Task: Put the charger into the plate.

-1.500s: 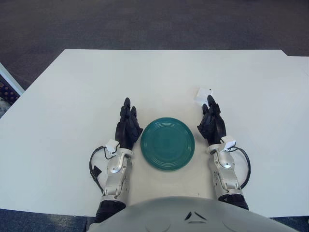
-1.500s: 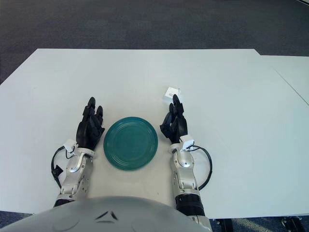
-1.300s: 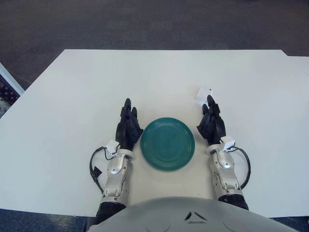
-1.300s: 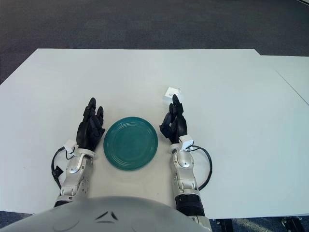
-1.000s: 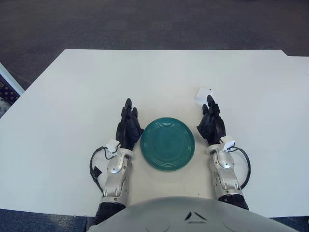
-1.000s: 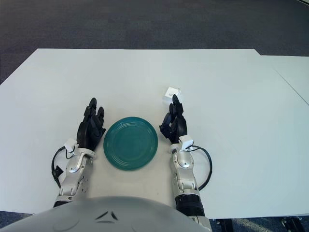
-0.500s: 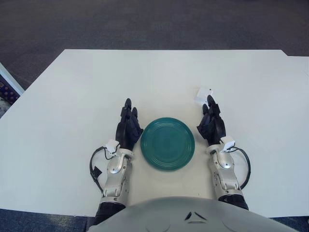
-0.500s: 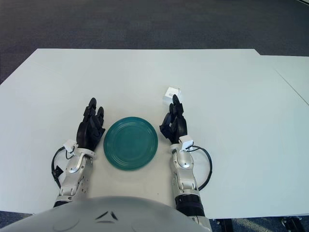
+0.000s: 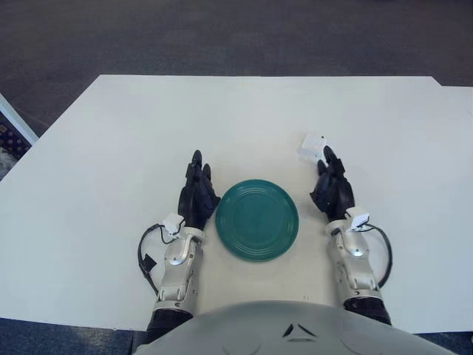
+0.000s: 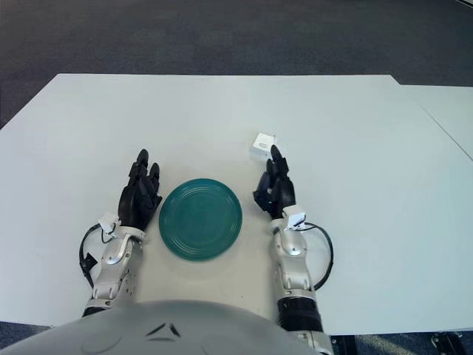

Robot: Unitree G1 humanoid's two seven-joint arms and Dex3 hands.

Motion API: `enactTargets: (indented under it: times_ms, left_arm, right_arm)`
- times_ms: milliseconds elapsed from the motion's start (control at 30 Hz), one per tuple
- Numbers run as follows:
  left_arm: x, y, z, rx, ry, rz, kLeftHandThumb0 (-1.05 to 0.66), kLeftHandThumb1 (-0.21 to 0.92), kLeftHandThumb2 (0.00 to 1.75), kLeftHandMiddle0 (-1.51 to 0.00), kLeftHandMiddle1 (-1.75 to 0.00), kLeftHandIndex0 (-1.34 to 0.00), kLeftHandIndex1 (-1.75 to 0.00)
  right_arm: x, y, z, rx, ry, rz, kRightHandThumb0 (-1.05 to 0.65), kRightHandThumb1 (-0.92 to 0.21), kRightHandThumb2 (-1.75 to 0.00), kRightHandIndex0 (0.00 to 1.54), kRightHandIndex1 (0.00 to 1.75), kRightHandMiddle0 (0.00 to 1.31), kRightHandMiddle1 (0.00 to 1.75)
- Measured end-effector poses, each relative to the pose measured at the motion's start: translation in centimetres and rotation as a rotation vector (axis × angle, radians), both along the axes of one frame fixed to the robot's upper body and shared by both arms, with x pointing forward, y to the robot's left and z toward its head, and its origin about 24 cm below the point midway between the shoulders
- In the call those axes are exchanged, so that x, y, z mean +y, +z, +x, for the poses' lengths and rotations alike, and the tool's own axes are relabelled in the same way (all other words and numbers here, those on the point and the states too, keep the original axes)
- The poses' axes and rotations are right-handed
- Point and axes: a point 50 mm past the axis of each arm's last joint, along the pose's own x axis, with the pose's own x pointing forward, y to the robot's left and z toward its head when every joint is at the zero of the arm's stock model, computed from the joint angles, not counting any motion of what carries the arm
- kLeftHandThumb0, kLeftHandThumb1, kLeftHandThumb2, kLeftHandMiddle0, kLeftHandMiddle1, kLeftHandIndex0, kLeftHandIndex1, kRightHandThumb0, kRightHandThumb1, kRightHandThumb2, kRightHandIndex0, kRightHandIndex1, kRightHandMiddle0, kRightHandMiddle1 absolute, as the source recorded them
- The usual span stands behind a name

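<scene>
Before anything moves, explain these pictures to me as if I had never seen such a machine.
Both pictures come from the two eyes of one camera in a humanoid robot's head, looking down at a white table; they show the same scene from spots slightly apart. The grey curve at the bottom is the robot's own body. Its left hand lies on the table left of a teal plate, fingers stretched out, holding nothing. Its right hand lies right of the plate, also open, fingertips pointing at a small white charger just beyond them. The plate has nothing in it. Nothing is held yet.
</scene>
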Motion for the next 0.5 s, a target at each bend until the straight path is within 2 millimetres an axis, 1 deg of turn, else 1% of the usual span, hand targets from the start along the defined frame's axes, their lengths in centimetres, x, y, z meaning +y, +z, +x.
enactTargets:
  times_ms: [67, 100, 200, 233, 300, 367, 500]
  left_arm:
    - [0.0, 0.0, 0.0, -0.001, 0.003, -0.001, -1.05, 0.92, 0.84, 0.00, 0.00, -0.01, 0.00]
    - [0.1, 0.0, 0.0, -0.003, 0.004, -0.001, -1.05, 0.92, 0.84, 0.00, 0.00, -0.01, -0.01]
    - [0.1, 0.0, 0.0, -0.006, 0.008, 0.002, -1.05, 0.92, 0.84, 0.00, 0.00, -0.02, -0.01]
    - [0.1, -0.1, 0.0, -0.003, 0.006, 0.004, -1.05, 0.92, 0.84, 0.00, 0.00, -0.03, -0.01]
    - [0.0, -0.2, 0.1, -0.006, 0.003, 0.003, -1.05, 0.92, 0.84, 0.00, 0.00, -0.03, -0.02]
    - [0.0, -0.2, 0.0, -0.008, 0.001, -0.001, -1.05, 0.92, 0.84, 0.00, 0.00, -0.04, -0.02]
    - [-0.1, -0.1, 0.0, -0.016, -0.001, -0.012, -1.05, 0.92, 0.84, 0.00, 0.00, -0.05, -0.03]
  right_arm:
    - [-1.9, 1.3, 0.5, -0.024, -0.058, -0.122, -0.82, -0.92, -0.91, 0.00, 0.00, 0.00, 0.15]
    - [-2.4, 2.1, 0.8, -0.040, -0.075, -0.170, -0.82, -0.92, -0.90, 0.00, 0.00, 0.01, 0.15]
    - [-3.6, 5.2, 1.6, -0.107, -0.120, -0.299, -0.81, -0.92, -0.86, 0.01, 0.00, 0.02, 0.17]
    - [-3.8, 6.4, 2.0, -0.132, -0.129, -0.351, -0.81, -0.92, -0.82, 0.02, 0.00, 0.03, 0.21]
    - [-3.7, 8.5, 2.9, -0.194, -0.156, -0.447, -0.80, -0.92, -0.78, 0.03, 0.00, 0.02, 0.31]
    - [-3.3, 10.4, 3.8, -0.259, -0.185, -0.522, -0.80, -0.92, -0.74, 0.05, 0.00, 0.01, 0.39]
    - [-1.9, 13.1, 5.0, -0.352, -0.197, -0.604, -0.82, -0.92, -0.70, 0.07, 0.01, 0.00, 0.46]
